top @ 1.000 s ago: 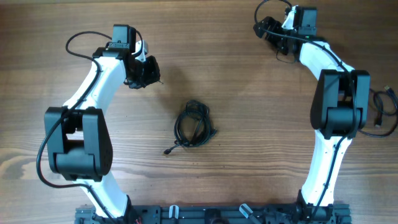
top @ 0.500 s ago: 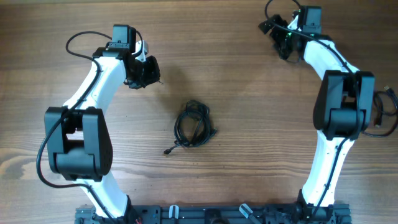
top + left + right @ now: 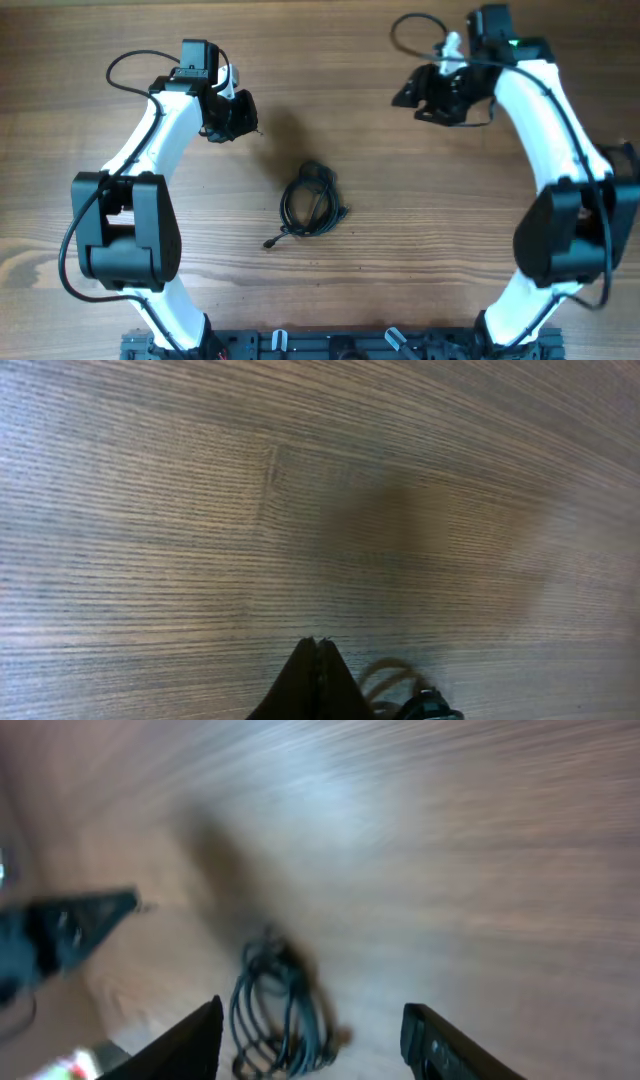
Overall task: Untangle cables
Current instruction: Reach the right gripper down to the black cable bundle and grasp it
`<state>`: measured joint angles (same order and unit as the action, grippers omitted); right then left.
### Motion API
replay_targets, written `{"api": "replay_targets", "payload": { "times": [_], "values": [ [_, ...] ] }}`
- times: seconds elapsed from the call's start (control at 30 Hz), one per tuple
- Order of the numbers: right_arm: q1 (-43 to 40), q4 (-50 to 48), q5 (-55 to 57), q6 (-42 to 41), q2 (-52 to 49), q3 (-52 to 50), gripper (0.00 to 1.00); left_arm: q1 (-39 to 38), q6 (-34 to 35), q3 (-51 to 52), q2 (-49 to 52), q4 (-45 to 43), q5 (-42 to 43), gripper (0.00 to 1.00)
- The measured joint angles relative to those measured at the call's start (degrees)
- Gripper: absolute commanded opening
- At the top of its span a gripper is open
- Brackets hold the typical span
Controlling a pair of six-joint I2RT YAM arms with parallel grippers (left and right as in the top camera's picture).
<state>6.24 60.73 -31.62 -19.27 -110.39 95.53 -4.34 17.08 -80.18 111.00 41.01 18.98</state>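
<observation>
Thin black cables (image 3: 312, 200) coil on grained wooden table (image 3: 400, 220); left fingers (image 3: 300, 688) pressed together, right fingers (image 3: 190, 1045) spread.

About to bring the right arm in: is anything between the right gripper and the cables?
Nothing. In the overhead view only bare wooden table lies between the right gripper and the cables; the right wrist view agrees.

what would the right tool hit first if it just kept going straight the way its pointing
Probably the cables: in the wrist view the coil lies ahead between the open fingers of the right tool, slightly left of centre. Blur hides depth, so bare table might come first.
</observation>
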Motion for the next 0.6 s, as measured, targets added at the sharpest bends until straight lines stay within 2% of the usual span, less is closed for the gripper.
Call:
{"api": "replay_targets", "payload": {
  "times": [0.13, 0.2, 0.27, 0.37, 0.53, 0.6],
  "values": [
    [9.73, -1.07, 4.13, -0.15, 0.55, -1.97, 0.61, 0.00, -0.09, 0.00, 0.00, -0.04, 0.22, 0.13],
    [15.04, -4.07, 7.65, -3.61, 0.46, -5.64, 0.67, 0.00, -0.07, 0.00, 0.00, -0.07, 0.33, 0.13],
    [19.76, -8.24, 11.06, -7.61, 0.35, -9.86, 0.66, 0.00, -0.07, 0.00, 0.00, -0.09, 0.39, 0.13],
    [26.58, -14.43, 16.92, -13.77, -0.15, -15.96, 0.55, 0.00, -0.07, 0.00, 0.00, -0.11, 0.39, 0.14],
    [31.71, -19.61, 23.69, -21.38, -0.22, -20.85, 0.47, 0.00, -0.07, 0.00, 0.00, -0.11, 0.39, 0.14],
    [31.98, -20.65, 24.87, -23.19, -0.22, -21.99, 0.35, 0.00, -0.07, 0.00, 0.00, -0.11, 0.39, 0.14]
  ]
}}
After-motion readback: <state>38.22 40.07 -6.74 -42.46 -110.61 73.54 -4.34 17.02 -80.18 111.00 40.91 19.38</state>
